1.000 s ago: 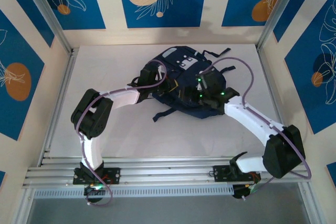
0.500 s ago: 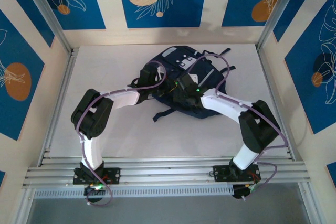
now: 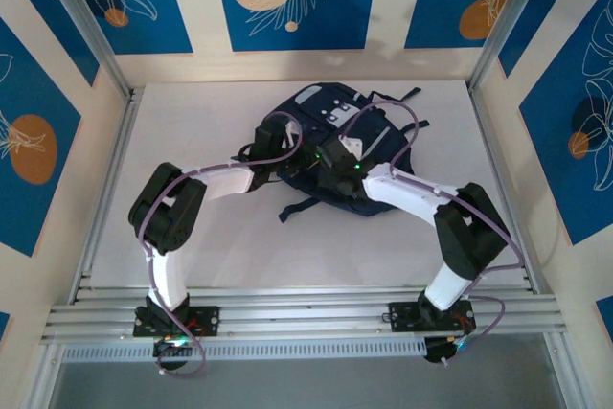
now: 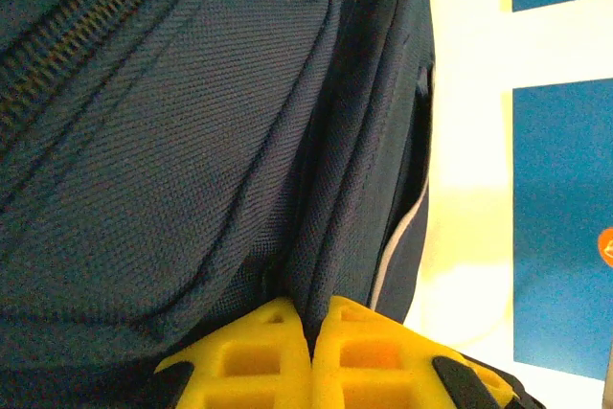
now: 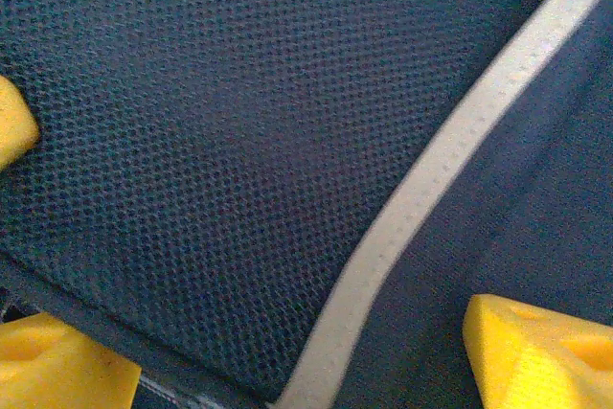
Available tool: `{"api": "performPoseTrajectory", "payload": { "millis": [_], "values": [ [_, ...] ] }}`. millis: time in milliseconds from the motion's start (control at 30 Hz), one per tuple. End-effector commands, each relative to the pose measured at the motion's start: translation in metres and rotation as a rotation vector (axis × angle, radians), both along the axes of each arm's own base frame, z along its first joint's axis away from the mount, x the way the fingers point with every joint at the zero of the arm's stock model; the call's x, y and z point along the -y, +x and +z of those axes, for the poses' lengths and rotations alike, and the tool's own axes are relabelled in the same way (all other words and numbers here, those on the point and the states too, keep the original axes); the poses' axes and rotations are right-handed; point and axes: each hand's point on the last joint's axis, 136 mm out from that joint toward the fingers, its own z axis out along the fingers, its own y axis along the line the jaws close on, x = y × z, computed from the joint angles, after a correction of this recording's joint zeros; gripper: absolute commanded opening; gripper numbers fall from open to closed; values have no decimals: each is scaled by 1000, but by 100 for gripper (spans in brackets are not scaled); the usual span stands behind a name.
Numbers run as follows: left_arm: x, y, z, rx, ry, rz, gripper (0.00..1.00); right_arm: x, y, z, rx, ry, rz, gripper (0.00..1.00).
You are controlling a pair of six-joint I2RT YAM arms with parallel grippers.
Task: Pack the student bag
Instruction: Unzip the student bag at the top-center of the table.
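Your left gripper [image 4: 311,352] pinches a fold of the student bag [image 3: 335,112]. Your right gripper [image 5: 287,332] is spread wide, right over the bag. The bag lies mid-table [image 3: 192,237], toward the back.

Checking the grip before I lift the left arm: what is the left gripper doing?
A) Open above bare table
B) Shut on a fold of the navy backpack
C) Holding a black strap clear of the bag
B: in the left wrist view the left gripper has its yellow fingers pressed together, with a fold of the navy backpack pinched in the seam between them.
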Motion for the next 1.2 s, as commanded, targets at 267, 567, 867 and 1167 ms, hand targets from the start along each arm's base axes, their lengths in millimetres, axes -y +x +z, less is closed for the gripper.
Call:
{"api": "performPoseTrajectory", "payload": {
  "millis": [267,567,867,1167],
  "values": [
    [-14,21,65,178,-54,34,0,25,-27,29,-18,54,-24,83],
    [-12,16,67,174,-65,28,0,-8,-6,26,40,89,-67,93],
    [-9,14,64,159,-88,23,0,-33,1,44,126,76,43,94],
    [-8,9,79,168,-126,11,0,-31,30,0,108,-43,-4,94]
  ]
}}
